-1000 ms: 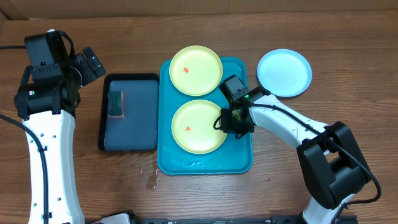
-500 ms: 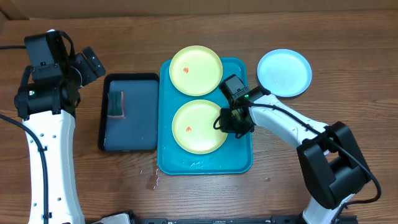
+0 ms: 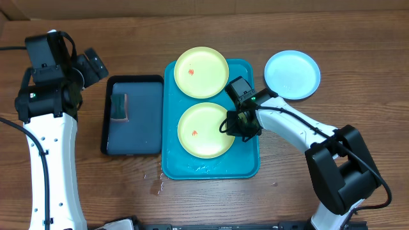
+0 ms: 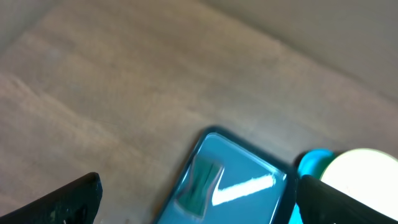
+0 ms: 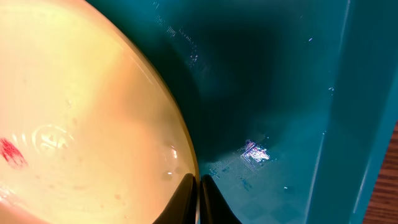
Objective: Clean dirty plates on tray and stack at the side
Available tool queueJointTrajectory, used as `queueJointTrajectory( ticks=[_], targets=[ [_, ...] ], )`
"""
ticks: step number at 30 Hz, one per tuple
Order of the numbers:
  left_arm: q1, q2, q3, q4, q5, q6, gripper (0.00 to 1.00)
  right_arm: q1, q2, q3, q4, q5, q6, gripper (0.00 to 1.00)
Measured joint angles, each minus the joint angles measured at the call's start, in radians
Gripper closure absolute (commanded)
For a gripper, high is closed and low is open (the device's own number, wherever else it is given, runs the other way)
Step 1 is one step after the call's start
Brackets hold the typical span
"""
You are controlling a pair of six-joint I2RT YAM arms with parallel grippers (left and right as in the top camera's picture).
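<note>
Nothing much has moved since a second ago, as far as we can see; only the two fingers of the right gripper (image 3: 238, 124) have come together. Now they pinch the right edge of the front yellow-green plate (image 3: 204, 131), one finger inside the rim and one outside it. We see the rim caught between the tips in the right wrist view. This plate lies flat in the teal tray (image 3: 249, 163), reaching away to the left of the closed jaws, and its little red smear is on the far side from them. The tray's right wall stands just to the right of the jaws. Past the jaws, farther from the robot, the other yellow-green plate (image 3: 201, 71) rests on the tray's back end and sticks out over the rim. The blue plate (image 3: 292, 74) lies on the table (image 3: 358, 38), off the tray, to the right of these jaws. The left gripper (image 3: 94, 65) is high up and well away from all the plates, with its jaws spread wide and nothing between them. Below and ahead of those wide jaws we see the dark tray (image 3: 144, 128) with a green sponge (image 3: 119, 107) in it.
</note>
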Motion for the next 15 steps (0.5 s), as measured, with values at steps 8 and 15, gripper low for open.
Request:
queueJointTrajectory(
  ticks=[8,15],
  targets=[
    [0.0,0.0,0.002,-0.013,0.108,0.0,0.0,0.0,0.0,0.001,0.0,0.001,0.0,0.96],
    [-0.021,0.03,0.002,-0.142,0.35,0.13,0.22,0.0,0.0,0.002,0.001,0.005,0.0,0.96]
  ],
)
